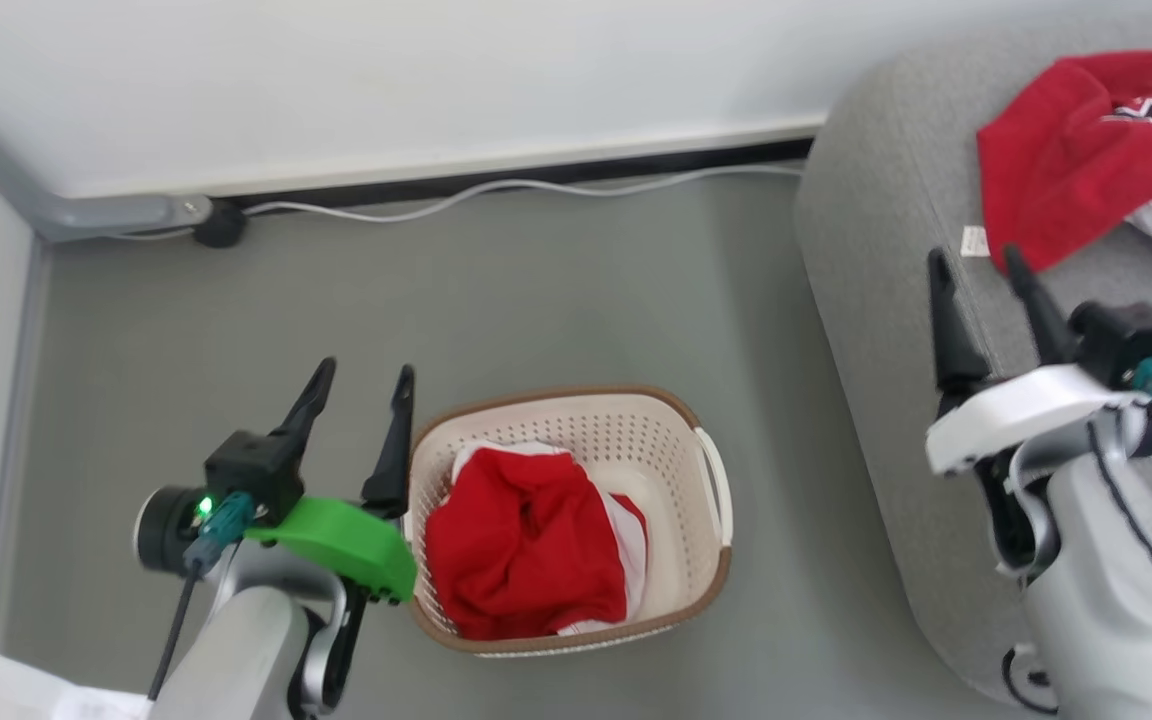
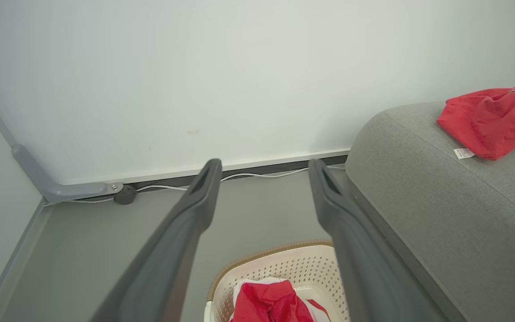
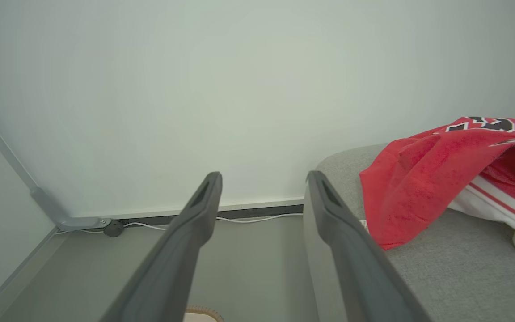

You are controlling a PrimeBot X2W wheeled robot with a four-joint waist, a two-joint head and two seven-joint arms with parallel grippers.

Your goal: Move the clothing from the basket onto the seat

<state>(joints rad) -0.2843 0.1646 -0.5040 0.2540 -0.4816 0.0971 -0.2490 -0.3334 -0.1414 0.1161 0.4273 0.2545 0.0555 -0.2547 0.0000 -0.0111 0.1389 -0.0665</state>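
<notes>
A crumpled red garment (image 1: 526, 560) hides most of the floor of the cream holey plastic basket (image 1: 626, 440). Right of the basket, a second red garment (image 1: 1066, 160), cut off at the edge, lies on the grey fabric seat (image 1: 886, 300). The left gripper (image 1: 367, 367) and right gripper (image 1: 974, 253) have jaws spread wide, empty.

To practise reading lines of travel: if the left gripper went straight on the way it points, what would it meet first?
Probably the white cable at the foot of the wall, beyond the floor. The left gripper aims over the basket. Depth is unclear.

Perforated plastic basket (image 1: 626, 438), soft cloth clothing (image 1: 526, 545), seemingly coarse-woven fabric seat (image 1: 881, 250)
</notes>
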